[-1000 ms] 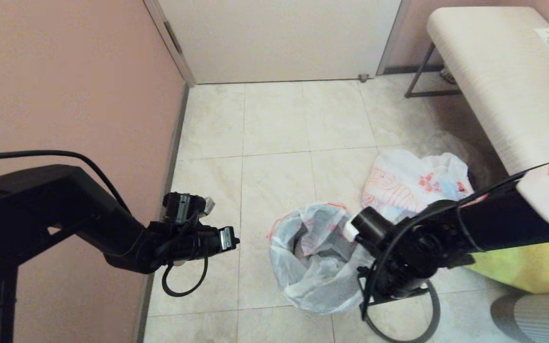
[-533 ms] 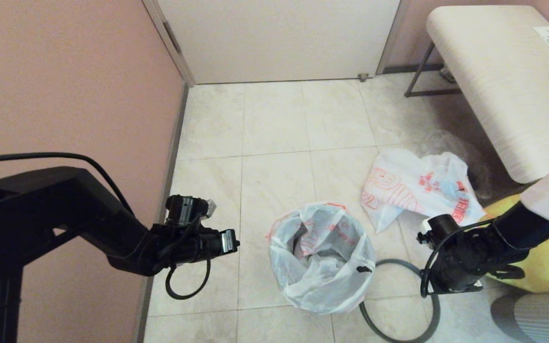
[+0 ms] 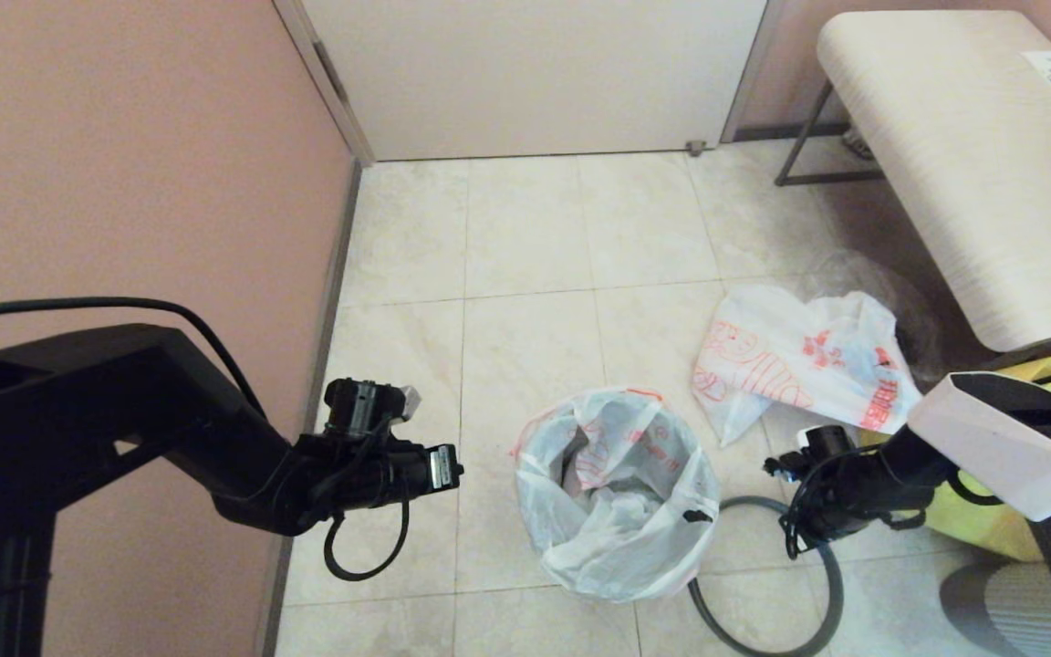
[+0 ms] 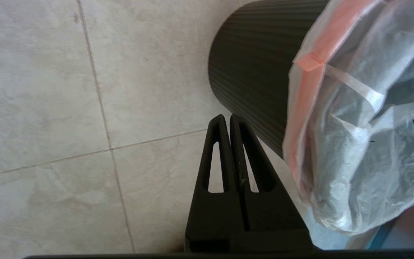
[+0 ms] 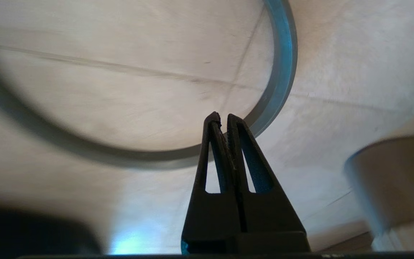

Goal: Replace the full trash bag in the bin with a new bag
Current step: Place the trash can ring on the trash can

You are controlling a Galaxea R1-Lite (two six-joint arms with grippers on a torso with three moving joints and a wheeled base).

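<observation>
The bin (image 4: 250, 72) is black and ribbed; in the head view a thin white bag (image 3: 612, 493) with red print lines it and hangs down over its outside. Its dark grey hoop (image 3: 831, 584) lies flat on the floor, right of the bin. A filled white bag with red print (image 3: 799, 360) lies on the tiles behind. My left gripper (image 3: 454, 469) hovers left of the bin, shut and empty (image 4: 226, 117). My right gripper (image 3: 799, 537) is low over the hoop (image 5: 282, 72), shut with nothing in it (image 5: 221, 117).
A pink wall (image 3: 124, 164) runs close on the left and a white door (image 3: 535, 73) stands at the back. A pale bench (image 3: 945, 155) fills the right, with a yellow shopping bag (image 3: 1045, 520) under it. A grey ribbed object (image 3: 1018, 611) sits at the bottom right.
My right arm has swung from over the bin's right edge to the right and dropped low beside the hoop on the floor. The left arm has barely moved.
</observation>
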